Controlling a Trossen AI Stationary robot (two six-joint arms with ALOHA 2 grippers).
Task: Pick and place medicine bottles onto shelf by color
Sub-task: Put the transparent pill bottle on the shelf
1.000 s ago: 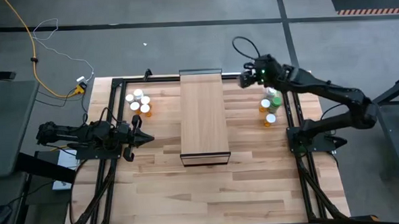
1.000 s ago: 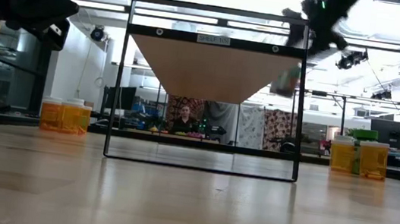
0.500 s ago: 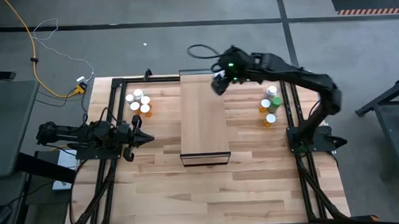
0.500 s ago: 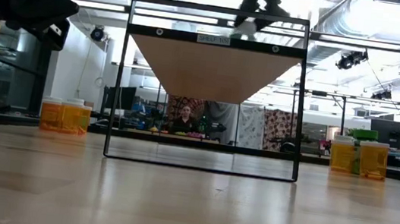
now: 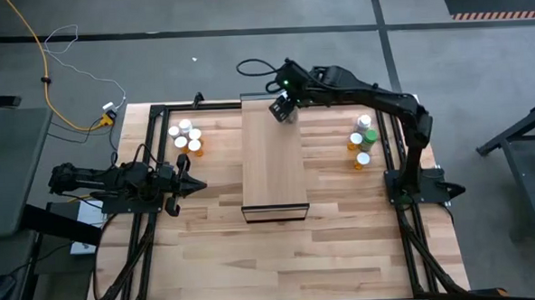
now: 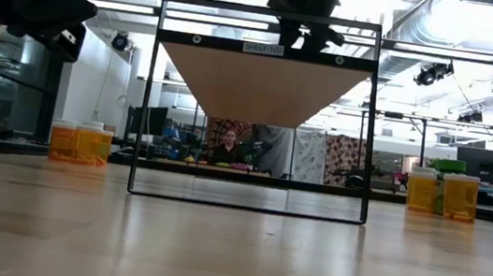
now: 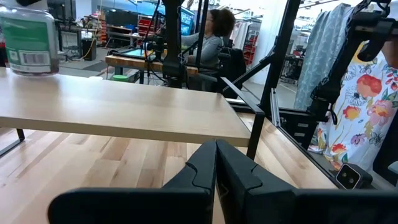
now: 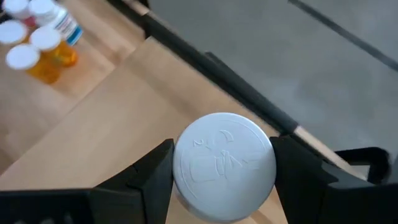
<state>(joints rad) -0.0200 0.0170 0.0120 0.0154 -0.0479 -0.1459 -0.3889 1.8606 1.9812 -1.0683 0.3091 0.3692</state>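
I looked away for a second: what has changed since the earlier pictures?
The right tool has swung from beside the right-hand bottles across to the far end of the shelf, carrying a green-labelled bottle clamped at its cap. The left tool and both bottle groups stayed put.

Your high view looks straight down on the whole table. Your low view sits at table height, facing the room behind. Both wrist views ride close behind their jaws. All four views share the shelf.
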